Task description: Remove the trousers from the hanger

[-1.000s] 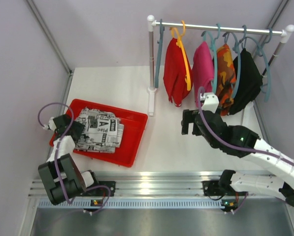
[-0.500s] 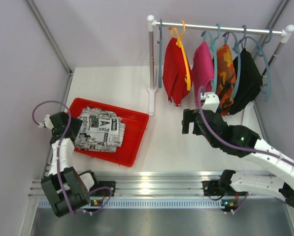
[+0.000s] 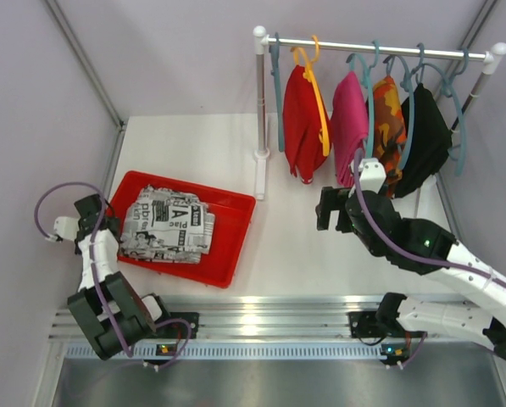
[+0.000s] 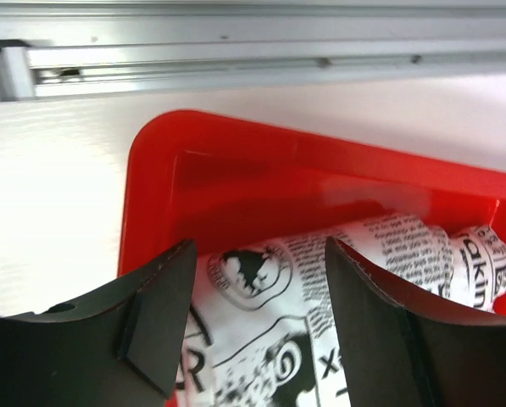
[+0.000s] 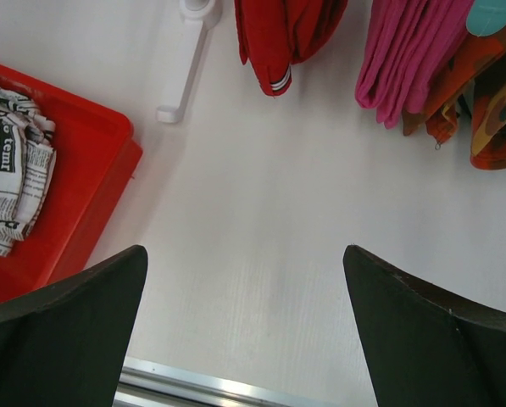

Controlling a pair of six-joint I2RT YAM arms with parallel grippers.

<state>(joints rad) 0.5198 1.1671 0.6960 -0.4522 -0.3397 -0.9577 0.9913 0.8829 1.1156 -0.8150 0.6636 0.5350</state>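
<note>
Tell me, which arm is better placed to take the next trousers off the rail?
Right. The right gripper, open, sits near the hanging red trousers and pink trousers; the left gripper is far off at the red tray.

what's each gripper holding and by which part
Nothing. The left gripper is open by the patterned trousers in the tray; the right gripper is open above the table.
</note>
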